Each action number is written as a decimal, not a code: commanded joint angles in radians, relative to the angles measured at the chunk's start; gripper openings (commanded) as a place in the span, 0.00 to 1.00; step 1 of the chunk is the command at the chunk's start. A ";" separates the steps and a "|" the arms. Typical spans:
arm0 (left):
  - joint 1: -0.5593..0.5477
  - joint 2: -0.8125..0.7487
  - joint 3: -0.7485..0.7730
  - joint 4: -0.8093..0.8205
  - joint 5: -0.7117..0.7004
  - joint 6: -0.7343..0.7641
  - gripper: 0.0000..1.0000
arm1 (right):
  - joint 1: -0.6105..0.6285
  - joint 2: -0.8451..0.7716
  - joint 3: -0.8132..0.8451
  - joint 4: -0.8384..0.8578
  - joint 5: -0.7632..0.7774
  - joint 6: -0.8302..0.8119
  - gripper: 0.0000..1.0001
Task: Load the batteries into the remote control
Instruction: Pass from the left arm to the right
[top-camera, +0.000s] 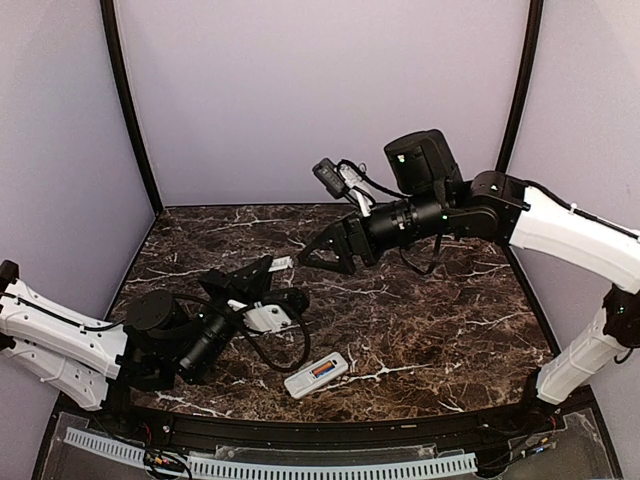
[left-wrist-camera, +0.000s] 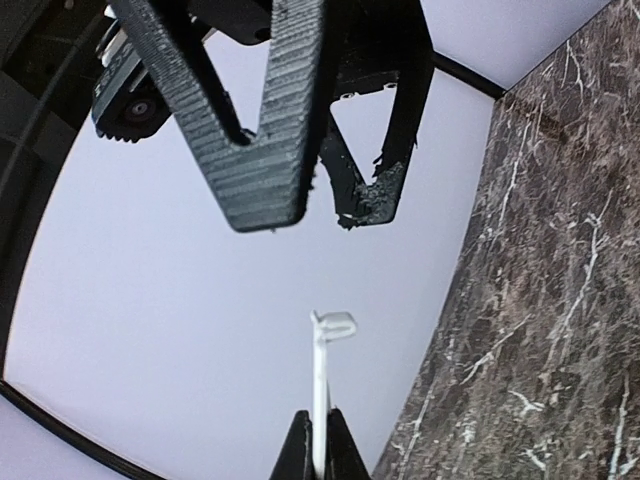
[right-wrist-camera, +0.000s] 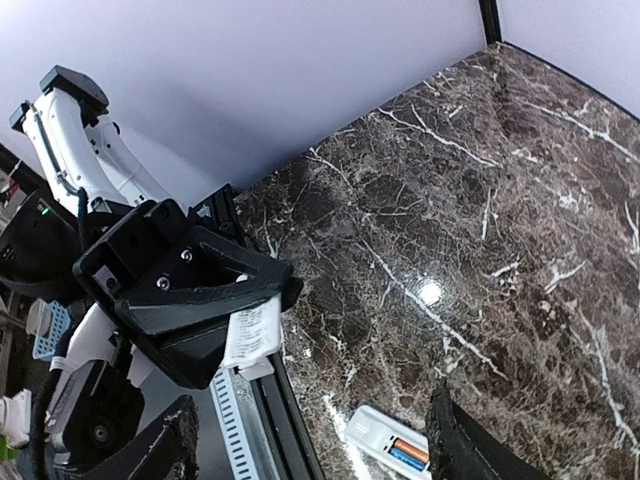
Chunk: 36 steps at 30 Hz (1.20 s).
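The white remote control (top-camera: 316, 375) lies back-up near the table's front edge, its battery bay uncovered. The orange-red battery (right-wrist-camera: 412, 446) and the blue battery (right-wrist-camera: 404, 458) sit side by side in the bay. My left gripper (top-camera: 268, 268) is raised above the table and shut on a thin white battery cover (top-camera: 283, 263). The cover shows edge-on in the left wrist view (left-wrist-camera: 320, 390) and flat, with printed text, in the right wrist view (right-wrist-camera: 252, 330). My right gripper (top-camera: 318, 258) hangs open and empty just right of the cover, its fingers (left-wrist-camera: 265, 150) facing the left gripper.
The dark marble table (top-camera: 420, 320) has purple walls on three sides. A white slotted cable duct (top-camera: 270, 465) runs along the front rail. The left arm's cable (top-camera: 275, 360) loops just left of the remote.
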 joint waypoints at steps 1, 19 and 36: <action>-0.017 0.045 -0.033 0.361 -0.050 0.344 0.00 | 0.015 -0.050 -0.052 0.090 -0.053 -0.255 0.76; -0.052 0.112 -0.032 0.415 -0.070 0.489 0.00 | 0.093 0.004 -0.019 0.095 0.095 -0.799 0.70; -0.052 0.149 -0.041 0.453 -0.070 0.517 0.00 | 0.122 0.147 0.160 -0.062 0.190 -0.696 0.45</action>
